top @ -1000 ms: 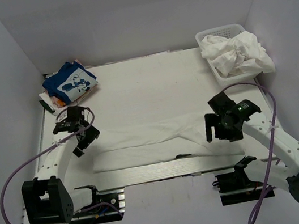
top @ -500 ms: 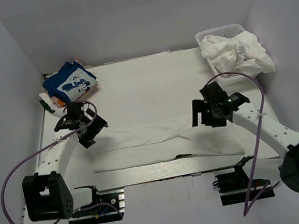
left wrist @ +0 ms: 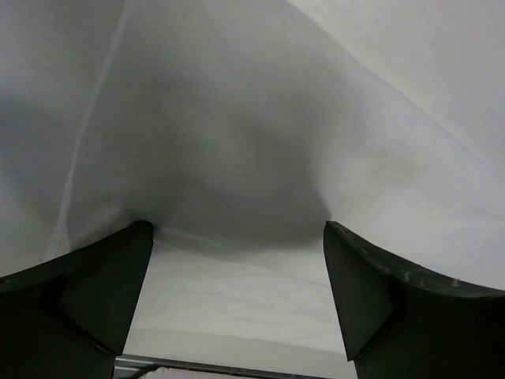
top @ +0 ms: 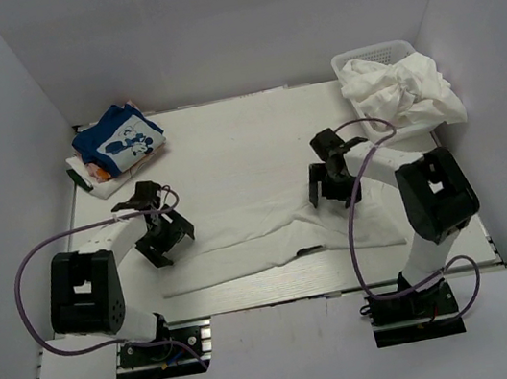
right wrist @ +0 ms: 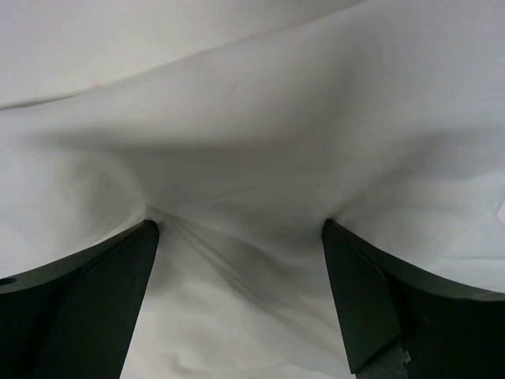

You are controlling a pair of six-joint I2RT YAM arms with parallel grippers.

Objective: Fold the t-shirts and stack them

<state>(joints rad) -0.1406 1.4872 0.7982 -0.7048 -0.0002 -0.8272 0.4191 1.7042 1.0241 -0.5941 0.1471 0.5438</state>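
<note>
White t-shirt [top: 262,241] lies flat mid-frame on the desk [top: 246,142]. Left hand [top: 166,236] and right hand [top: 328,180], both spread wide, push down on it. Next, I think, they must pinch and fold it

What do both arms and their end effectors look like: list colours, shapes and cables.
Left arm and right arm: white links, bulky black joint housings. A purple cable loops along each. Left end effector and right end effector: black, with two broad, wedge-shaped dark fingers. No markings visible.
</note>
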